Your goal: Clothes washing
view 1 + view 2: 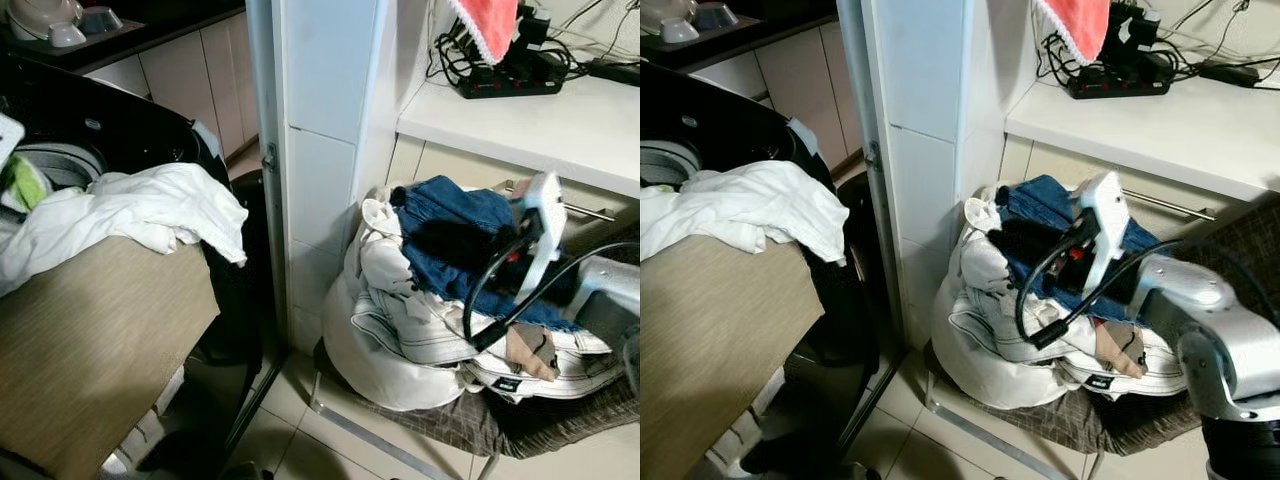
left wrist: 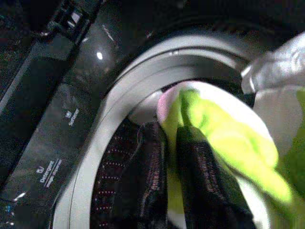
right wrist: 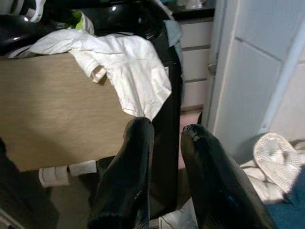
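1. The left gripper [image 2: 167,138] pinches a yellow-green cloth [image 2: 224,138] between its black fingers, right at the round steel opening of the washing machine [image 2: 95,143].
2. The right gripper [image 3: 164,138] hangs with its fingers slightly parted and nothing between them, above the clothes pile [image 1: 1040,320].
3. That pile of white garments and blue jeans [image 1: 1050,215] lies heaped on a low chair [image 1: 1060,420] beside the tiled pillar [image 1: 320,150].
4. A white shirt [image 1: 140,215] is draped over the machine's edge and a tan board [image 1: 90,350].
5. A power strip [image 1: 510,75] sits on the white counter [image 1: 560,125], under a red towel [image 1: 485,25].
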Robot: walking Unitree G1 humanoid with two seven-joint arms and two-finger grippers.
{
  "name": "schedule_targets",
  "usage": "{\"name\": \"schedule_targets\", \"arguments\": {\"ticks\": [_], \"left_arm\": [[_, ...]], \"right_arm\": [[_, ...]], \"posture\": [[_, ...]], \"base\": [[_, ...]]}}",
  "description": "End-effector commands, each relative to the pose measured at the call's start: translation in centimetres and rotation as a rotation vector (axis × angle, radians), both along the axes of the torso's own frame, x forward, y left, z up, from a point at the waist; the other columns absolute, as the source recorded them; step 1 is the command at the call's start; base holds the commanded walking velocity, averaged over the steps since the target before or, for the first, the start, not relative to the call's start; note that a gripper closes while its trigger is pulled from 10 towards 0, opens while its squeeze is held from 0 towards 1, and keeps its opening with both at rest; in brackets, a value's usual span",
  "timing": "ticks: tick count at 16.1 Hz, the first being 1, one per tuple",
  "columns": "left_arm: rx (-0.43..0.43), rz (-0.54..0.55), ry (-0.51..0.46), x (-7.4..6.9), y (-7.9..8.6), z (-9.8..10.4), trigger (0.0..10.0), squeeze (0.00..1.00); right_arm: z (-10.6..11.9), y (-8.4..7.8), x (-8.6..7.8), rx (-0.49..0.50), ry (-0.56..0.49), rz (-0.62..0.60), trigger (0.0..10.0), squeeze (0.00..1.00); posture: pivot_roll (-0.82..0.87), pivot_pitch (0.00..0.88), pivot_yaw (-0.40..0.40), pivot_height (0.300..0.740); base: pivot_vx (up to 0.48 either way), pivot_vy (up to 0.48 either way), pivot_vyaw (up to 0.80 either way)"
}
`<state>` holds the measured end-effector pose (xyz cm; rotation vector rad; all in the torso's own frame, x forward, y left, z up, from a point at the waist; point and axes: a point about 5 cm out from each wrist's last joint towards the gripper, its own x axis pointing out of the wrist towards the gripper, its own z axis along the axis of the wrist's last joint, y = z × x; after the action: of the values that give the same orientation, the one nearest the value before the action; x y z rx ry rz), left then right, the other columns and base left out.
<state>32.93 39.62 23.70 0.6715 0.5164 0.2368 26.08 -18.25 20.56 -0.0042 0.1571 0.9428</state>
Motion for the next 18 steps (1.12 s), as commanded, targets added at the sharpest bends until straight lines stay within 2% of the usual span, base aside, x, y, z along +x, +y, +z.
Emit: {"name": "schedule_targets", "arguments": {"ticks": [1, 4, 7, 9, 10, 11, 12, 13, 14, 15, 16, 17, 18], "left_arm": [[0.007, 0.011, 0.019, -0.3, 0.5, 0.9, 10.0, 1.0], [0.037, 0.024, 0.052, -0.8, 1.0, 1.6, 10.0, 1.0], [0.075, 0.029, 0.112, -1.2, 1.5, 1.4, 10.0, 1.0], [0.145, 0.042, 0.111, -1.3, 1.7, 1.6, 10.0, 1.0], [0.063, 0.002, -0.032, -0.5, 0.9, 2.4, 10.0, 0.88], [-0.008, -0.046, -0.13, 0.3, 0.0, 3.0, 10.0, 0.11], [-0.153, -0.126, -0.275, 1.5, -1.8, 4.2, 10.0, 0.0], [-0.412, -0.369, -0.317, 3.4, -6.3, 4.2, 10.0, 0.0], [-0.501, -0.481, -0.27, 3.8, -8.3, 3.5, 10.0, 0.0], [-0.542, -0.538, -0.249, 3.9, -9.4, 3.1, 10.0, 0.0], [-0.553, -0.581, -0.222, 4.0, -10.2, 2.6, 10.0, 0.0], [-0.587, -0.63, -0.157, 4.0, -11.6, 1.3, 10.0, 0.0], [-0.646, -0.646, -0.13, 4.2, -12.7, 0.6, 10.0, 0.0]], "right_arm": [[0.3, 0.1, 0.1, -0.021, -0.02, 0.013, 10.0, 0.0], [0.1, 0.2, 0.2, -0.037, -0.016, 0.017, 10.0, 0.0], [-0.3, 0.1, 0.3, -0.063, -0.006, 0.004, 10.0, 0.0], [-0.4, 0.0, 0.8, -0.071, -0.03, -0.052, 10.0, 0.0], [-0.3, 0.0, 1.1, -0.066, -0.055, -0.094, 10.0, 0.0], [-0.3, 0.0, 1.2, -0.06, -0.057, -0.105, 10.0, 0.0], [-0.3, 0.1, 1.2, -0.052, -0.056, -0.111, 10.0, 0.0], [-0.6, 0.6, 1.0, -0.04, -0.043, -0.088, 10.0, 0.0], [-0.7, 0.8, 0.9, -0.04, -0.039, -0.076, 10.0, 0.0], [-0.7, 0.9, 0.9, -0.043, -0.038, -0.073, 10.0, 0.0], [-0.7, 1.0, 0.9, -0.046, -0.037, -0.069, 10.0, 0.0], [-0.8, 1.2, 0.9, -0.051, -0.036, -0.058, 10.0, 0.0], [-0.7, 1.3, 0.8, -0.052, -0.037, -0.05, 10.0, 0.0]], "posture": [[-0.11, 0.0, 0.018, 0.74], [-0.11, 0.0, 0.018, 0.74], [-0.11, 0.0, 0.018, 0.74], [-0.11, 0.0, 0.022, 0.74], [-0.11, 0.0, 0.022, 0.74], [-0.11, 0.0, 0.019, 0.74], [-0.11, 0.0, 0.019, 0.74], [-0.1, 0.0, 0.014, 0.74], [-0.1, 0.0, 0.014, 0.74], [-0.11, 0.0, 0.015, 0.74], [-0.11, 0.0, 0.017, 0.74], [-0.11, 0.0, 0.017, 0.74], [-0.12, 0.0, 0.02, 0.74]], "base": [[0.0, 0.0, 0.0], [0.0, 0.0, 0.0], [0.0, 0.0, 0.0], [0.0, 0.0, 0.0], [0.0, 0.0, 0.0], [0.0, 0.0, 0.0], [0.0, 0.0, 0.0], [0.0, 0.0, 0.0], [0.0, 0.0, 0.0], [0.0, 0.0, 0.0], [0.0, 0.0, 0.0], [0.0, 0.0, 0.0], [0.0, 0.0, 0.0]]}}
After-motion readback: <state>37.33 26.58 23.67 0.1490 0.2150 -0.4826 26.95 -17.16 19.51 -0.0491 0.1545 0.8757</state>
